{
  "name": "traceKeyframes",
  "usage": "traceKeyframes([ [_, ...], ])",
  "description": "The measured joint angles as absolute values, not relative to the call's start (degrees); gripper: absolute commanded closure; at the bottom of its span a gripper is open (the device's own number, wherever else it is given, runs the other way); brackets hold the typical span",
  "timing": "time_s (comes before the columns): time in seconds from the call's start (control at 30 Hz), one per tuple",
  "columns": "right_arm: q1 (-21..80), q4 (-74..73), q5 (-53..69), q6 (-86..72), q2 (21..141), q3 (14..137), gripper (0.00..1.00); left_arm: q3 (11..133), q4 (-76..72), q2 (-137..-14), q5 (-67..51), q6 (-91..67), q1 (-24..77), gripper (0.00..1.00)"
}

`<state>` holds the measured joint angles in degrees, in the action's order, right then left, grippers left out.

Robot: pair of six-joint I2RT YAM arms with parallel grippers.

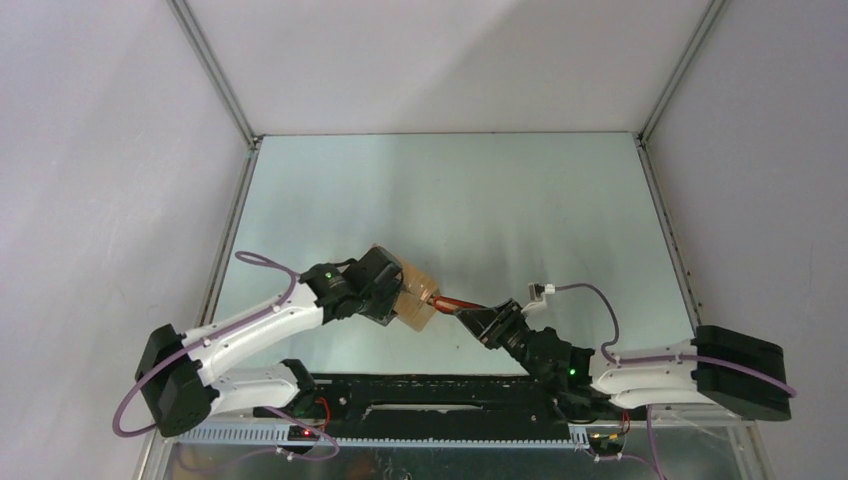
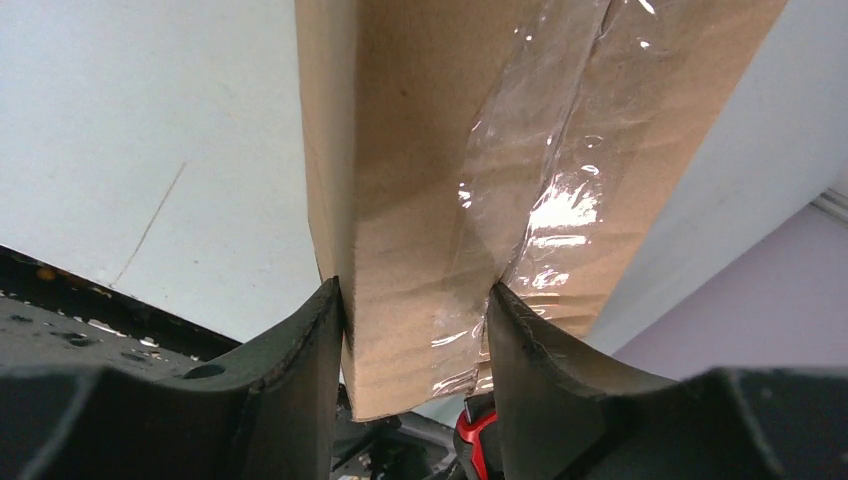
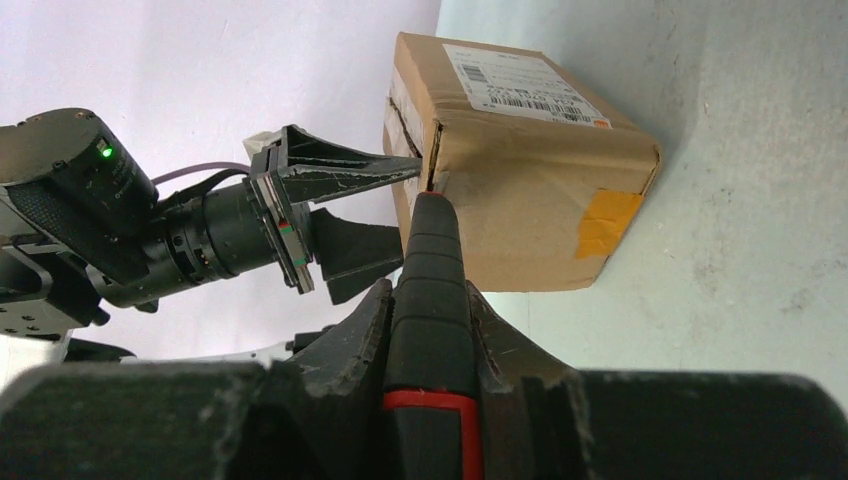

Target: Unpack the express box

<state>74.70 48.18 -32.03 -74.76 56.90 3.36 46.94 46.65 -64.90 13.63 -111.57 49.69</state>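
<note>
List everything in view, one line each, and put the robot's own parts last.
express box: one, brown cardboard, mid-table, clamped between the left gripper's fingers
shipping label: one, white with a barcode, on one face of the box
tape patch: one, orange-yellow, on a box corner
clear tape: one strip, transparent, along a box face
utility knife: one, black with red, in the right gripper, its tip at a box edge
table: one, pale grey, under everything
walls: white, around the table
cables: two, purple, one looped along each arm
left gripper: one, black, shut on the box
right gripper: one, black, shut on the knife
</note>
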Motion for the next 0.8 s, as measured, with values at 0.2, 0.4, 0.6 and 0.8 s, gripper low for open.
traceKeyframes([
  [0.2, 74.91, 53.01, -33.21, -74.98, 61.28, 3.62, 1.00, 48.45, 48.14, -66.06, 15.27, -111.42, 49.71, 1.00],
  [0.4, 73.14, 47.92, -30.04, -74.96, 55.48, 3.51, 1.00, 48.45, 48.07, -64.99, 14.59, -111.42, 49.91, 0.95],
  [0.6, 70.94, 45.47, -26.57, -75.68, 51.86, 3.46, 1.00, 48.45, 47.20, -63.79, 14.26, -110.50, 50.02, 1.00],
  [0.8, 68.51, 44.05, -22.37, -77.87, 51.22, 3.46, 1.00, 48.45, 46.76, -63.79, 14.09, -106.98, 49.95, 1.00],
])
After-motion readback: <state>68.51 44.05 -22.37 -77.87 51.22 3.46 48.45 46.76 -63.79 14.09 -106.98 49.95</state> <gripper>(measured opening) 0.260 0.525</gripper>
